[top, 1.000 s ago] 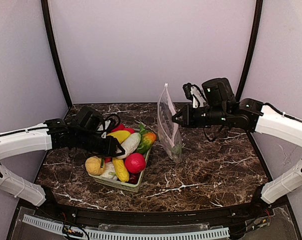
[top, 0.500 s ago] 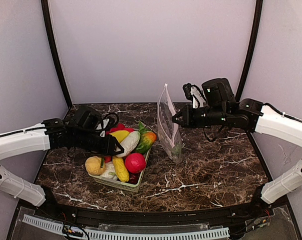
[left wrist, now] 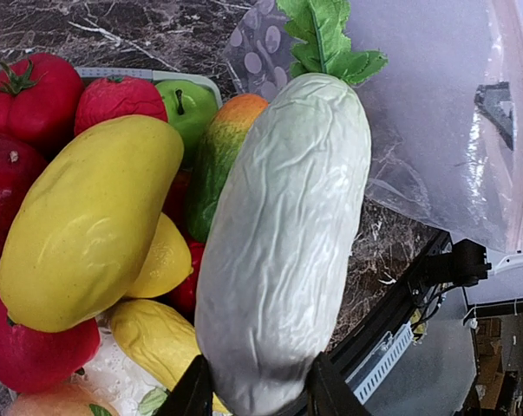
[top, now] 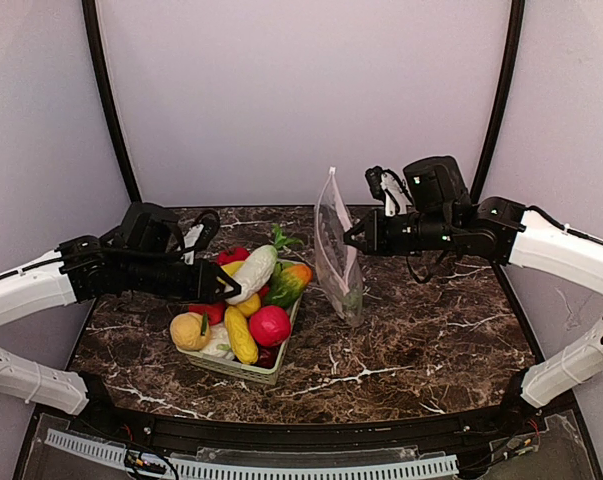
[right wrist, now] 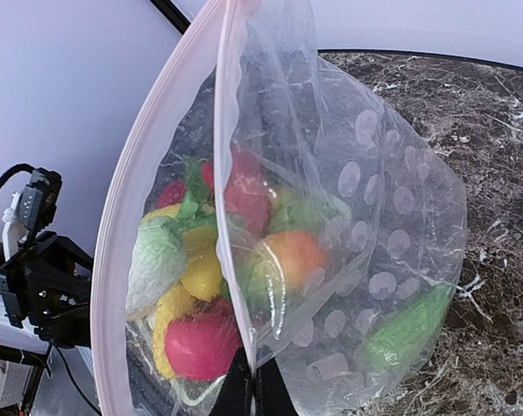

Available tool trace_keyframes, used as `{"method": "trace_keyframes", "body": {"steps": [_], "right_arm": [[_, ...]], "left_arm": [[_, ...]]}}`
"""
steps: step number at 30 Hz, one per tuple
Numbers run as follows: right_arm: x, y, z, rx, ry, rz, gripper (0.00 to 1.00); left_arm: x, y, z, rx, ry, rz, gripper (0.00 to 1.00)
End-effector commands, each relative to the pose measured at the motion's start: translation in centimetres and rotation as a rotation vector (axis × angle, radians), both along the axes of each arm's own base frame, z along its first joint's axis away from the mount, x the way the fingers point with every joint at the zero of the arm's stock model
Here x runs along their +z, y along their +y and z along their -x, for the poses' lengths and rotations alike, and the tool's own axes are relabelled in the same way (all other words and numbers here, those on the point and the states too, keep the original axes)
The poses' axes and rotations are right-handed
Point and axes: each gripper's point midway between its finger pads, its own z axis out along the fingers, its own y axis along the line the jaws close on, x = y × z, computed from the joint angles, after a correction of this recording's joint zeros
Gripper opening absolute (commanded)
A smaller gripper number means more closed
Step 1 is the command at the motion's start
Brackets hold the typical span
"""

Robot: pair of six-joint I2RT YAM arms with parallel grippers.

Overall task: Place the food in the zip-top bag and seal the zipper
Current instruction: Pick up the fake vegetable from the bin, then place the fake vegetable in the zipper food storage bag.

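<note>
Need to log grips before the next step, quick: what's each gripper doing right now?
Left gripper: closed on the white radish.
Right gripper: shut, pinching the zip-top bag at its edge.

Overhead rear view, wrist closeups share bag (right wrist: 365,260)

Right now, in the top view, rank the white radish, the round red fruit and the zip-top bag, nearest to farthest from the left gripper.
1. white radish: held by the left gripper, over the basket.
2. round red fruit: near right part of the basket.
3. zip-top bag: upright, right of the basket.
</note>
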Motion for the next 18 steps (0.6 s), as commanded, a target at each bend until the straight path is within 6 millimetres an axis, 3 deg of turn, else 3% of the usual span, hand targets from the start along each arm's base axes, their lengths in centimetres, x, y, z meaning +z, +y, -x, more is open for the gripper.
{"method": "trace_keyframes", "body": {"steps": [1, 10, 18], "right_arm": [[-0.8, -0.3, -0.6, -0.011, -0.022, 0.029, 0.00], [-2.4, -0.4, -1.4, -0.030, -0.022, 0.087, 0.00], [-3.7, -0.4, -2.0, -0.039, -0.030, 0.144, 0.00]], "left_arm": [[4.3, -0.4, 1.0, -0.085, -0.105, 0.082, 0.30], [10.9, -0.8, 2.1, -0.153, -0.210, 0.198, 0.30], [13.4, -4.0, 1.8, -0.232, -0.170, 0.312, 0.27]]}}
